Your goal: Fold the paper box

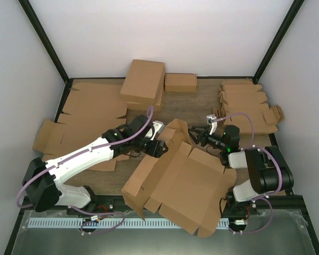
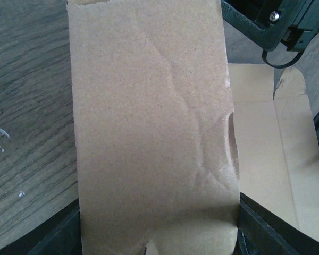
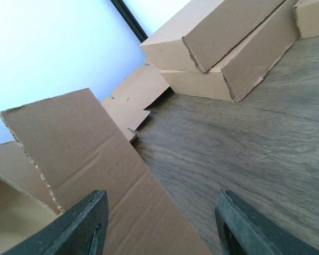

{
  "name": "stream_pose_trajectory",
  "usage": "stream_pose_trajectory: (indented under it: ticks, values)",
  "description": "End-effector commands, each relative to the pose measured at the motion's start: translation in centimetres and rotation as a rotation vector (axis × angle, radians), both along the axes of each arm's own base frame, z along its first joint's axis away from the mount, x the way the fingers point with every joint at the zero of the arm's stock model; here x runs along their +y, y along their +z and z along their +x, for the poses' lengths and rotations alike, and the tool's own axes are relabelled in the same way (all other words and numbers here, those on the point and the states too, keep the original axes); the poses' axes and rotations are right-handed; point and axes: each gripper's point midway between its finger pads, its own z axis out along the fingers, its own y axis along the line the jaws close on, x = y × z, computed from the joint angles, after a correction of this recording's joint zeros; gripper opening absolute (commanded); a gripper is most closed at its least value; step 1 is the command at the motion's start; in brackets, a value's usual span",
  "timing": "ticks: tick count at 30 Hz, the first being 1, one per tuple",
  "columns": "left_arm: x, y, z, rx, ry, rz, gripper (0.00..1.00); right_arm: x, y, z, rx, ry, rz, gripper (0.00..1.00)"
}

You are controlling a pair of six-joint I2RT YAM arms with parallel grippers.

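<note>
The paper box [image 1: 186, 183] lies partly unfolded at the middle of the surface's [image 1: 202, 103] near edge. The left hand [image 2: 159, 234] is spread, a raised flap filling its gap. The right hand [image 3: 159, 212] is spread too, beside a flap.

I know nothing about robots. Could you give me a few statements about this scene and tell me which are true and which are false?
1. The paper box is already closed up. False: it lies spread open with its flaps out.
2. Two closed boxes sit stacked at the back of the table. True.
3. The right gripper is clamped shut on cardboard. False: its fingers stand wide apart.
4. A flap of the paper box spans the gap between the left gripper's fingers. True.
</note>
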Motion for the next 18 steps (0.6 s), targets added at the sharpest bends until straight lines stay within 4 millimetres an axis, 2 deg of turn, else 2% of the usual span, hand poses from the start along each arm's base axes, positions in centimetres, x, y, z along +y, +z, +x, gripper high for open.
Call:
stream_pose_trajectory:
  ticks: [1,6,11,18]
  values:
    - [-0.5,1.3,-0.1,-0.029,-0.046,-0.071,0.67,1.4,1.3,-1.1,-0.084,0.077,-0.015,0.58]
    - [-0.5,1.5,-0.4,-0.035,-0.07,-0.079,0.67,2.6,1.3,-2.4,-0.105,0.095,-0.05,0.6]
    - [-0.4,1.4,-0.4,-0.042,-0.08,-0.071,0.67,3.6,1.0,-2.8,-0.106,0.1,-0.093,0.6]
    - [-1.4,2.3,-1.9,-0.024,-0.19,-0.121,0.67,3.0,0.5,-3.5,-0.059,0.051,-0.086,0.61]
